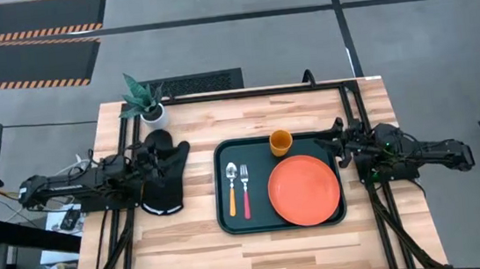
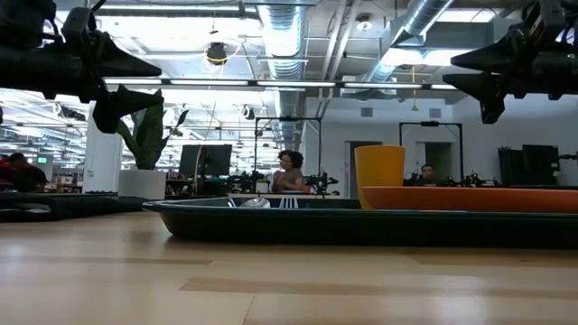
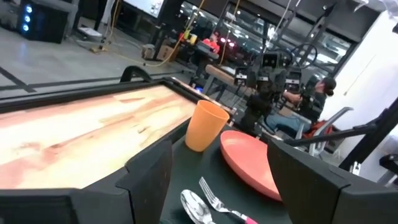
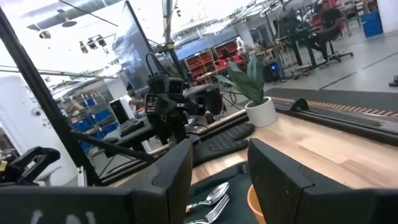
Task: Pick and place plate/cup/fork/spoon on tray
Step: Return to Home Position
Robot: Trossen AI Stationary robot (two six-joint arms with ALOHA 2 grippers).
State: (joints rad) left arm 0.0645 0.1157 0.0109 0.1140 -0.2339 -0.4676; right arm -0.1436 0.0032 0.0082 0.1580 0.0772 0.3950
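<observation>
The dark tray (image 1: 227, 220) lies at the table's middle. On it are the orange-red plate (image 1: 304, 189) at its right, the orange-yellow cup (image 1: 280, 142) at its far edge, and the spoon (image 1: 231, 191) and the fork (image 1: 245, 191) side by side at its left. My left gripper (image 1: 182, 155) is open and empty above the black oven mitt (image 1: 163, 173), left of the tray. My right gripper (image 1: 333, 141) is open and empty at the tray's right rim, near the cup. In the left wrist view the cup (image 3: 206, 126), plate (image 3: 250, 160), spoon (image 3: 196, 207) and fork (image 3: 219, 200) show.
A potted plant (image 1: 149, 102) stands at the table's far left corner. The black oven mitt lies flat left of the tray. Bare wood lies along the near edge (image 1: 261, 260). People sit in the room beyond the table (image 2: 291, 171).
</observation>
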